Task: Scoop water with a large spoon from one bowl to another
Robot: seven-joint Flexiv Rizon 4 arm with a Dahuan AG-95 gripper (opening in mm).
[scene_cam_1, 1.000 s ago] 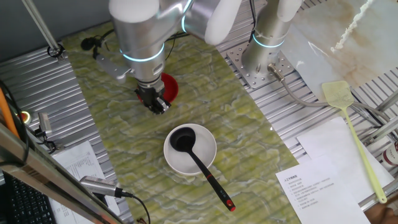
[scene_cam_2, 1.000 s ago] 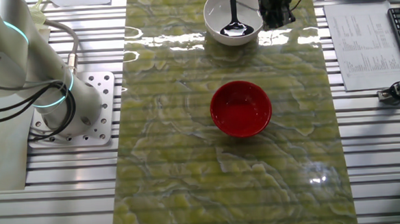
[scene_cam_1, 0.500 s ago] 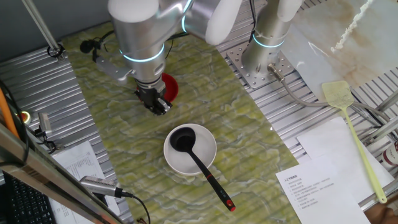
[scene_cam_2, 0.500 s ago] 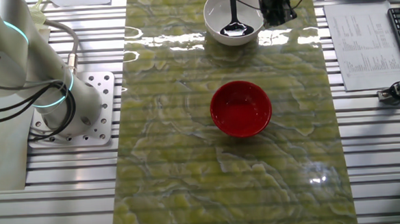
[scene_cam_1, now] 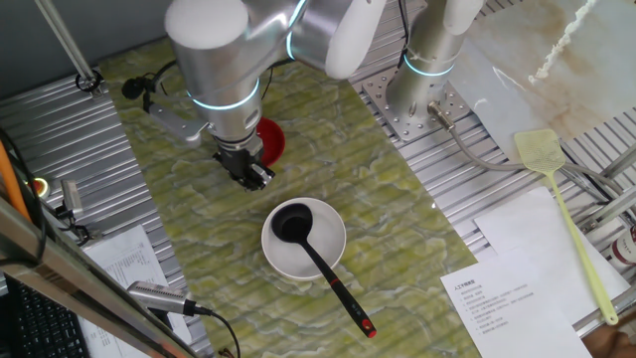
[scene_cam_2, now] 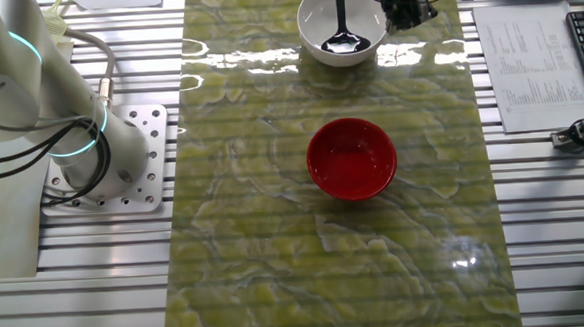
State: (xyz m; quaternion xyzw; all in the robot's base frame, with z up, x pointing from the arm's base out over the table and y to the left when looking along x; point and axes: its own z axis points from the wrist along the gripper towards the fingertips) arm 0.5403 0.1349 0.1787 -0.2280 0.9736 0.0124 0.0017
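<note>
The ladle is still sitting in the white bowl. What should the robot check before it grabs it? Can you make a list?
1. Black ladle scoop sits in the white bowl: ok.
2. Handle with red tip sticks out over the rim, free to grab: ok.
3. End effector is over the handle: not ok, it hangs beside the bowl.
4. End effector open enough: cannot tell.
5. Red bowl upright and uncovered: ok.
6. Water in the white bowl: cannot tell.

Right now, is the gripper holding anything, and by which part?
Nothing is held. The gripper hangs free beside the white bowl; the ladle rests in that bowl, untouched.
</note>
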